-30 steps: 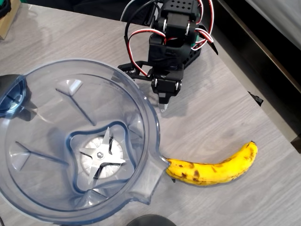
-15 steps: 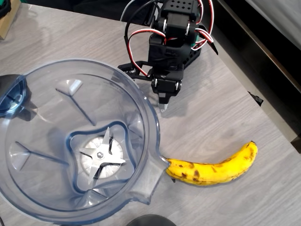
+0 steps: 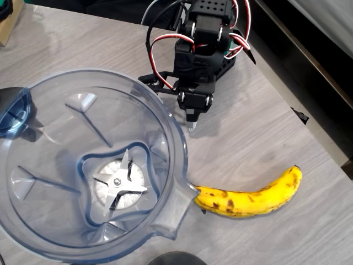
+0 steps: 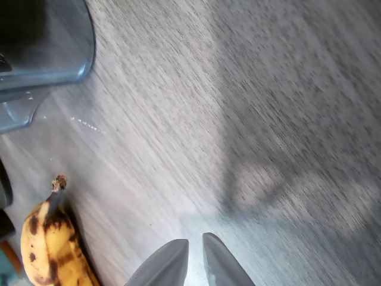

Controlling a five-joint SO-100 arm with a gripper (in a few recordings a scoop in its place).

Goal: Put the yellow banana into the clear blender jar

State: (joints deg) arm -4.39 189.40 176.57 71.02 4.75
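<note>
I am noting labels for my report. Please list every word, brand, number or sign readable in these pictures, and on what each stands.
None can be read: the banana, the jar, the gripper and the table carry no visible text, label or number.

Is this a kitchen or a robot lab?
Probably a robot test bench set up like a kitchen. A wood-grain table holds a clear blender jar and a spotty yellow banana, and a black robot arm with loose wires points its nearly shut claw at the table.
</note>
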